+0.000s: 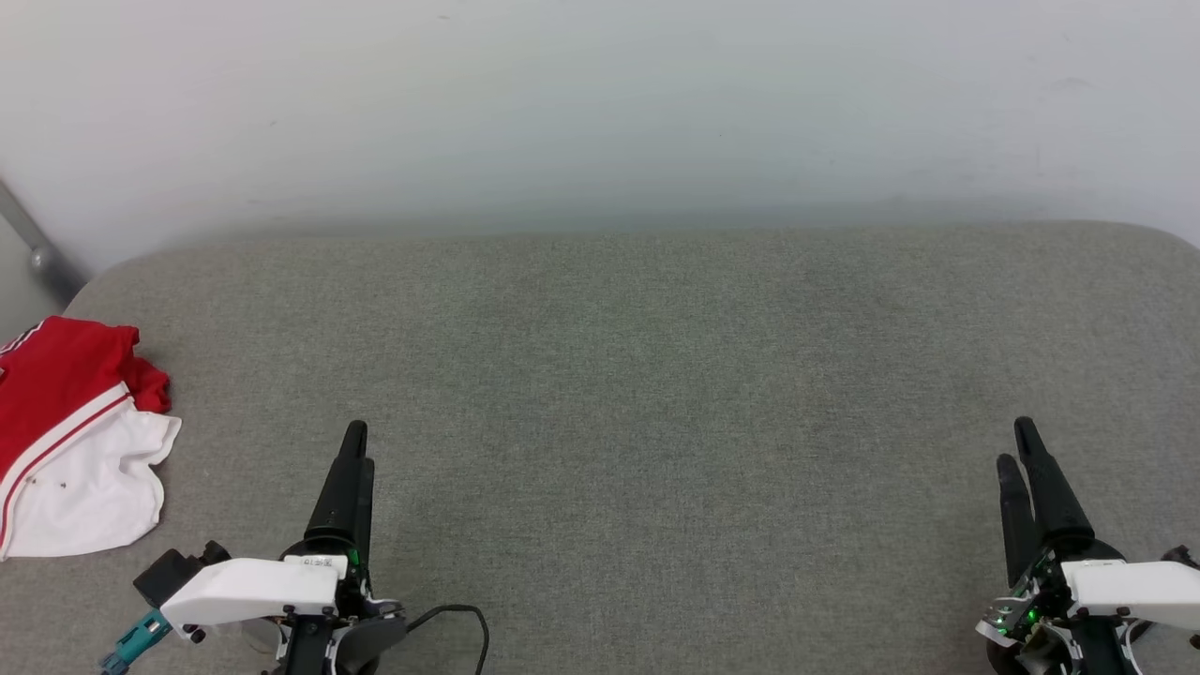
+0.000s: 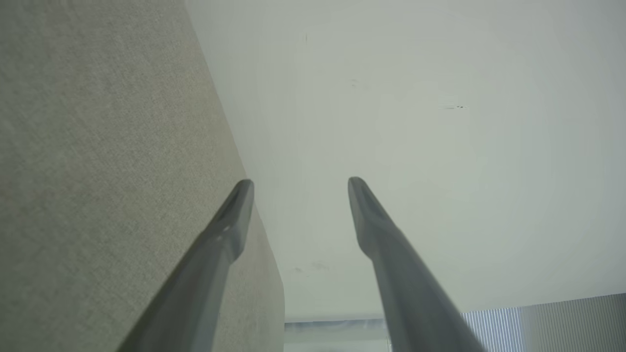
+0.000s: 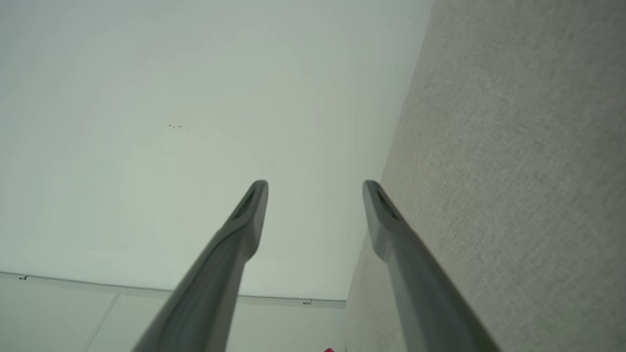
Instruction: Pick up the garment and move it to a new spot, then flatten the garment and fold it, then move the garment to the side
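Garment [image 1: 75,441]: red and white, crumpled in a heap at the far left edge of the counter [image 1: 656,375], partly cut off by the head view's edge. A white sleeve with red striped trim lies on top. No lettering can be read on it.

Left fingers [image 1: 342,497]: well above the counter at lower left, near the garment but apart from it, pointing toward the wall [image 1: 600,103]. The wrist is rolled on its side. In the left wrist view the left fingers [image 2: 391,254] are spread apart with nothing between them.

Right fingers [image 1: 1055,497]: lower right, well apart from the garment, same side-rolled pose, pointing at the wall. In the right wrist view the right fingers [image 3: 234,234] are likewise spread and empty.

Small label [image 1: 319,561] on the left wrist, too small to read.
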Motion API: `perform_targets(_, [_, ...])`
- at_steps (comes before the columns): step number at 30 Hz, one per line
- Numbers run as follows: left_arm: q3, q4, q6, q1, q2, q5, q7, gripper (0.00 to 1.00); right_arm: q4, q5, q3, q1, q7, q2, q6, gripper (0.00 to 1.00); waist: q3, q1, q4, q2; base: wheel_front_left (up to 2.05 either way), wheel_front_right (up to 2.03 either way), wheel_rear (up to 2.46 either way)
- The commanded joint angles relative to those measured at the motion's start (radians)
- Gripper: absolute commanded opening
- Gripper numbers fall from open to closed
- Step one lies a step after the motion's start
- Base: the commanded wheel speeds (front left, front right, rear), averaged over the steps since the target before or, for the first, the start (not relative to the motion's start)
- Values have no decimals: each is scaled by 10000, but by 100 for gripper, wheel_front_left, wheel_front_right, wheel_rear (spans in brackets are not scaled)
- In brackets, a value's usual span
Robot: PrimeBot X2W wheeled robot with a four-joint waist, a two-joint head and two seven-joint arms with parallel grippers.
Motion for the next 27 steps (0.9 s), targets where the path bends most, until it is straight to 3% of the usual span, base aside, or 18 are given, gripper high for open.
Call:
perform_targets(1, [-77, -252, -5, -248, 24, 236, -79, 100, -237, -201, 12, -119, -88, -7, 2, 100, -1, 0, 3, 0, 0, 0, 0])
perform_targets(12, [-515, -573, -4, -193, 88, 2353, -510, 100, -572, -2642, -50, -29, -520, -5, 2, 100, -14, 0, 10, 0, 0, 0, 0])
perform_targets(27, [-666, -740, -4, -129, 60, 5038, -1025, 100, -830, -7049, 190, 72, -1041, -2, 1, 100, -2, 0, 20, 0, 0, 0, 0])
